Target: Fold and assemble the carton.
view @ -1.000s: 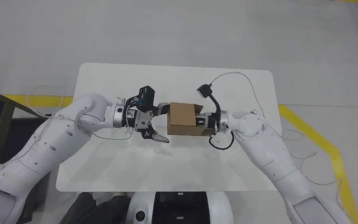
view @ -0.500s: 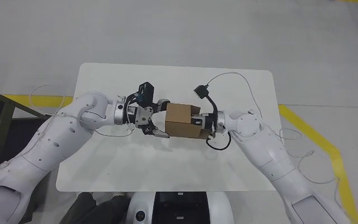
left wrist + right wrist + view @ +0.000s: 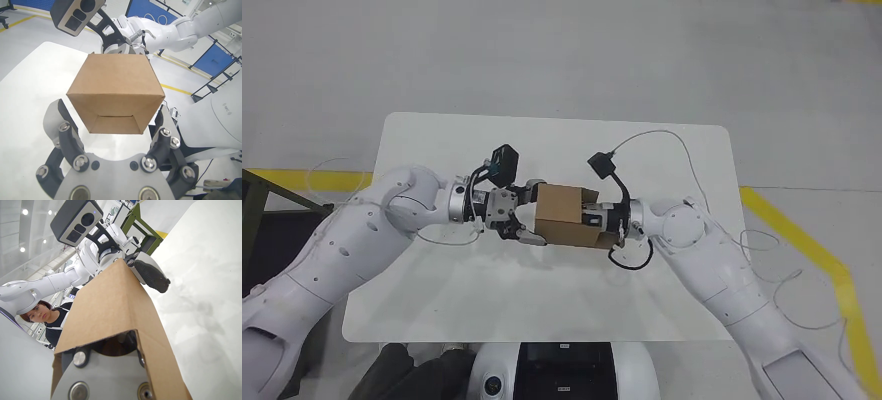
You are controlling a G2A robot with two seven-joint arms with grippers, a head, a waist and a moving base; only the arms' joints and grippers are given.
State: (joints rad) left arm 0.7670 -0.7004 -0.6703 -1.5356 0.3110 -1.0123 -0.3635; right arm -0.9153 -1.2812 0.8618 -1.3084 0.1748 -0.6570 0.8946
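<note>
Carton (image 3: 564,214) aloft over mid-worktop (image 3: 562,300), lying left to right. Its left end is closed, tuck flap seated. Left gripper (image 3: 528,214) sits at that end, jaws spread wide and flanking the corners; contact unclear. Right gripper (image 3: 594,218) is pushed into the open right end. Its jaws are hidden by cardboard, so cannot tell their grip.

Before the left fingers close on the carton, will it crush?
Probably holds: the carton is squared up, the end facing the left gripper tucked shut. Likely light: the right arm alone carries it clear of the table. Its other end is open; squeezing there might buckle it.
</note>
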